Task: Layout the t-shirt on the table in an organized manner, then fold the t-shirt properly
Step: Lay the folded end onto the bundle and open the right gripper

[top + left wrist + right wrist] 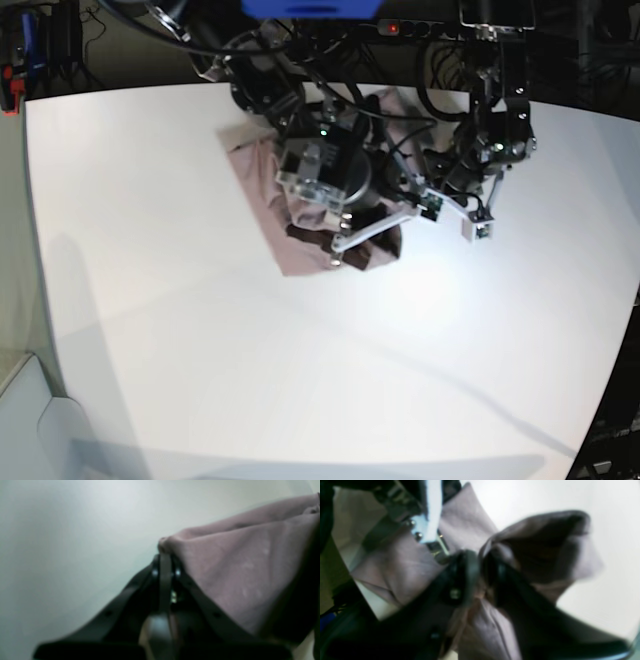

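At the table's (150,300) far edge | t-shirt (262,195) lying bunched | left gripper (165,555) pinching its fold | right gripper (480,565) seemingly parting slightly around cloth.

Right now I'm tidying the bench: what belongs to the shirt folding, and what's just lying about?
Belongs: t-shirt, bunched; table; left gripper, shut on t-shirt; right gripper, around cloth.
Lying about: power strip; cables behind the table.
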`<action>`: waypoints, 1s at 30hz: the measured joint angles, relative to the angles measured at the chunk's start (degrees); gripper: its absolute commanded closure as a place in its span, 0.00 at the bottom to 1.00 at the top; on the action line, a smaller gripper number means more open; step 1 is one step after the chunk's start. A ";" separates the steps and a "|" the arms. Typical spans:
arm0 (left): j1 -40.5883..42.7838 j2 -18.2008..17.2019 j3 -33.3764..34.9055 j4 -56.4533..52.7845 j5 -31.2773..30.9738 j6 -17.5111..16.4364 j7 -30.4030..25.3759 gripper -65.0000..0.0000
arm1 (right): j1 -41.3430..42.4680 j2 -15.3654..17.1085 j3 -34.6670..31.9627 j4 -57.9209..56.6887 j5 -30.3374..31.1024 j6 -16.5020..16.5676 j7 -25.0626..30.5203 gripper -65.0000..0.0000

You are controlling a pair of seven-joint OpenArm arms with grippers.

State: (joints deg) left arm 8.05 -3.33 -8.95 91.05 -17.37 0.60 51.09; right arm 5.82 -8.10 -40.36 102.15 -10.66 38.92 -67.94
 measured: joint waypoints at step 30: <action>0.68 -0.15 0.04 0.44 -1.40 0.92 -0.55 1.00 | -7.67 0.61 20.46 9.68 4.22 1.11 -0.55 0.65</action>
State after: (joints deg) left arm 8.73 -3.49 -8.91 91.48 -18.76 1.52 50.54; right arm -1.85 -7.49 -19.90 111.83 -6.44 40.03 -68.49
